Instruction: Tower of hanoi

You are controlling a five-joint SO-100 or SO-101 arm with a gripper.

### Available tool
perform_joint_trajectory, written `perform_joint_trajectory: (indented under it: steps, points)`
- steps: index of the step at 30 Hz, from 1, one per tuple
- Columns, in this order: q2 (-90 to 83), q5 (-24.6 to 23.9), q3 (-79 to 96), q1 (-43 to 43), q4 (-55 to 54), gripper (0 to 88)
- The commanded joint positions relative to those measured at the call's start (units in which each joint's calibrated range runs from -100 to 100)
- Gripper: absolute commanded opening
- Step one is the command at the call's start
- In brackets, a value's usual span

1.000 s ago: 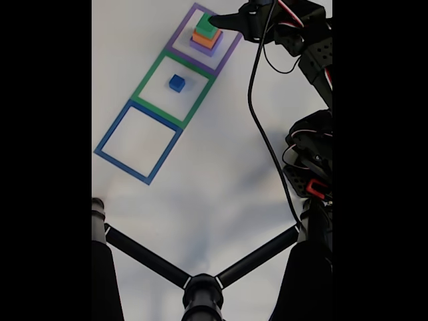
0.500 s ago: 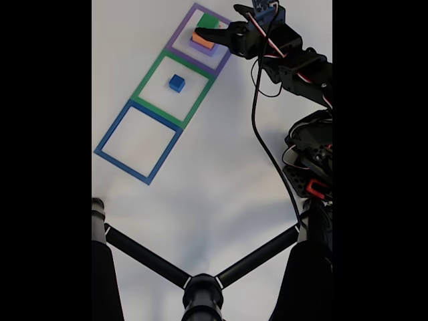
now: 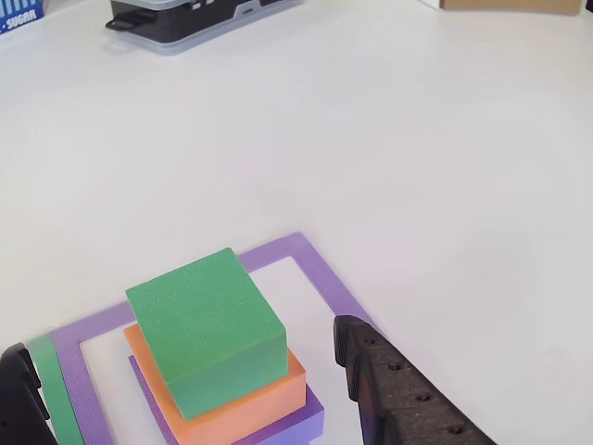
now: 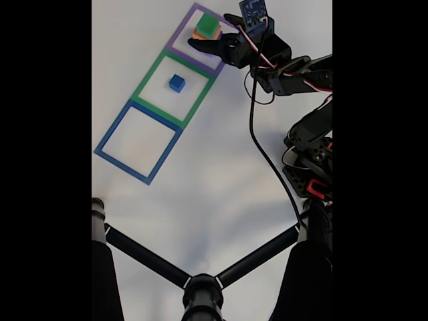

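In the other view, a green block (image 3: 208, 324) sits on an orange block (image 3: 246, 399), which sits on a purple block (image 3: 310, 415), all inside the purple tape square (image 3: 320, 273). My gripper (image 3: 181, 343) is open and straddles this stack, one black finger (image 3: 398, 389) at the right and the other at the left edge. No finger touches the blocks. In the fixed view the gripper (image 4: 208, 31) reaches in from the right around the green block (image 4: 208, 25) and orange block (image 4: 198, 33). The small blue block (image 4: 176, 83) lies alone inside the green tape square (image 4: 148, 79).
The blue tape square (image 4: 107, 144) has nothing in it. A black stand (image 4: 200, 287) with spread legs fills the bottom of the fixed view. My arm and its cable (image 4: 257, 127) run down the right side. A black case (image 3: 185, 19) stands at the far table edge.
The gripper has swung down and to the left over the purple square. Its open fingers now flank the stack instead of hovering at its right. The blue block has not moved.
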Motion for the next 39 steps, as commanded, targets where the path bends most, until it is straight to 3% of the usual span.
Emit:
perform_joint_trajectory:
  steps: [1,23,39]
  points:
    - [2.3,0.0,-3.2,-0.9,-3.8,37.4]
    - [6.9,0.0,-7.1,-3.1,-5.2,33.7]
    - [6.9,0.0,-7.2,-4.1,-4.8,13.7]
